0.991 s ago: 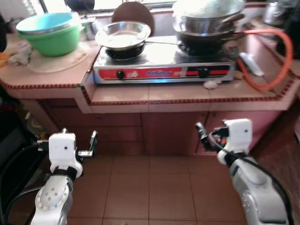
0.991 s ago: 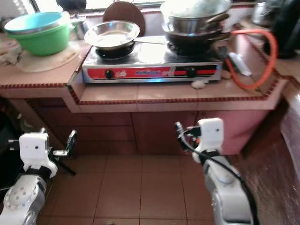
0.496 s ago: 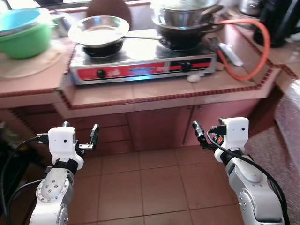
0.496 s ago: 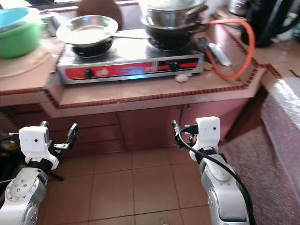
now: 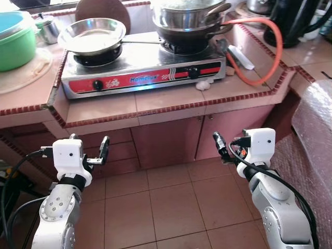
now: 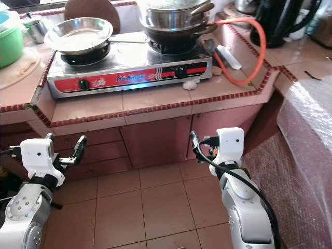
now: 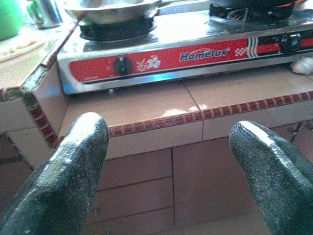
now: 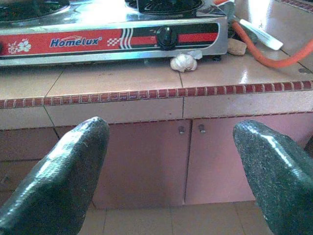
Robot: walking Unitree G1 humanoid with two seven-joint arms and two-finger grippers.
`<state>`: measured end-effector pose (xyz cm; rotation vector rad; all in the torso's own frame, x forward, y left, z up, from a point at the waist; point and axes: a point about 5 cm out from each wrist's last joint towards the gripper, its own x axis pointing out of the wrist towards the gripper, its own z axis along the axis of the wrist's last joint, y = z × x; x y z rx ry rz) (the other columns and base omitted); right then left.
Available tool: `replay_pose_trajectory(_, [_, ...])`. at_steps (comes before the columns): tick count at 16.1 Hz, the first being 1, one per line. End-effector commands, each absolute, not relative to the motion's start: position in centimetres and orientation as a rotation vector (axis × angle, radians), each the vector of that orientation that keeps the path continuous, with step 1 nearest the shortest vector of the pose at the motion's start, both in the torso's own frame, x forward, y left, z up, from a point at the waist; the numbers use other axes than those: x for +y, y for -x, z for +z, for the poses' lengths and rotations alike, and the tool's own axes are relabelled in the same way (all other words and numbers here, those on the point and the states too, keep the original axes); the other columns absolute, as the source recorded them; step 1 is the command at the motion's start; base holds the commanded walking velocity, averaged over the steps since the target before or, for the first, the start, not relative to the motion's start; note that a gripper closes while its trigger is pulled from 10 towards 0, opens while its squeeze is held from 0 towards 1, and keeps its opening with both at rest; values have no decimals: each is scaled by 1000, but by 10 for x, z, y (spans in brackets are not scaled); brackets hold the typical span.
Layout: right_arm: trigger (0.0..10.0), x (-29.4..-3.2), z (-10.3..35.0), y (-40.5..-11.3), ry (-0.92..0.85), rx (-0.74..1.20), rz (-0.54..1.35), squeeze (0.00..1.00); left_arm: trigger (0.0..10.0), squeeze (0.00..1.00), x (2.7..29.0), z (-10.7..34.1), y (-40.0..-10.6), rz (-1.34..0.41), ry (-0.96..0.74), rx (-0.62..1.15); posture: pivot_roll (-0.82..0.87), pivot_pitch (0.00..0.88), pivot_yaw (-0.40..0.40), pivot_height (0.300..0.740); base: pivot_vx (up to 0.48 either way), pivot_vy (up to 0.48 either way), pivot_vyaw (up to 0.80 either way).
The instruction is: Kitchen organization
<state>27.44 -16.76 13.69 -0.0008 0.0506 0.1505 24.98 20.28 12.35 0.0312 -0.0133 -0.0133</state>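
Both grippers are spread and empty: the left gripper (image 5: 102,153) and right gripper (image 5: 220,146) hang low in front of the cabinet doors (image 5: 171,140), below the counter edge, touching nothing. Over the last second the whole view has swung to the robot's right, so the camera turned rather than the objects: the green bowl (image 5: 14,45) has slid to the left margin, while a black jug (image 5: 290,21) and a plastic-wrapped surface (image 5: 314,119) have come in on the right. I judge the robot is still lining up with the counter, with nothing picked yet. The stove (image 5: 140,65) sits on the counter (image 5: 171,101), straight ahead. A steel pan (image 5: 91,36) on its left burner looks empty; stacked pots (image 5: 189,18) on the right burner hide their contents. A garlic bulb (image 8: 183,62) lies just beside the stove front, an orange hose (image 5: 277,46) looping near it.
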Motion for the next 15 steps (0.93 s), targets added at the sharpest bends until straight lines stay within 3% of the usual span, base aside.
replay_pose_trajectory(1, [10000,-166,135,-275,-3,59,154,0,10000,0,205,123,-249,-16,-27,-8,-139,83,69,740,0,0,-788])
replay_pose_trajectory(8, [10000,-173,143,-272,6,14,119,0,10000,0,194,120,-253,-102,-11,19,-147,90,64,740,0,0,-789])
replay_pose_trajectory(15, [10000,-173,144,-272,18,13,106,0,10000,0,187,118,-254,-132,-23,25,-156,90,60,740,0,0,0])
